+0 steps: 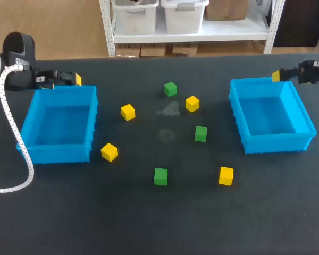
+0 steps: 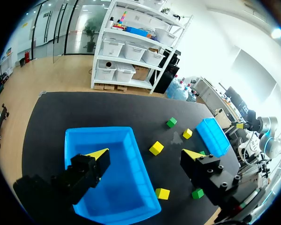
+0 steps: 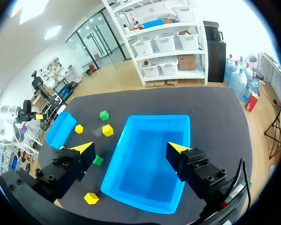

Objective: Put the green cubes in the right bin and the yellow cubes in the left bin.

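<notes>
Three green cubes (image 1: pixel 170 88) (image 1: pixel 201 134) (image 1: pixel 160 176) and four yellow cubes (image 1: pixel 128 112) (image 1: pixel 192 103) (image 1: pixel 109 152) (image 1: pixel 226 176) lie scattered on the desk (image 1: pixel 149 223) between left bin (image 1: pixel 58 154) and right bin (image 1: pixel 279 143). Both the left jaws and right jaws stand apart, each behind its bin.

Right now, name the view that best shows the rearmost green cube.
Head view: the small green cube sits clear and unobstructed, away from other cubes. Both wrist views show the cube only tiny and distant.

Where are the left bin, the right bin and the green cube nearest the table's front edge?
left bin (image 1: pixel 58 153): head view, on its front wall.
right bin (image 1: pixel 279 143): head view, on its front wall.
nearest green cube (image 1: pixel 160 176): head view, on its top face.
</notes>
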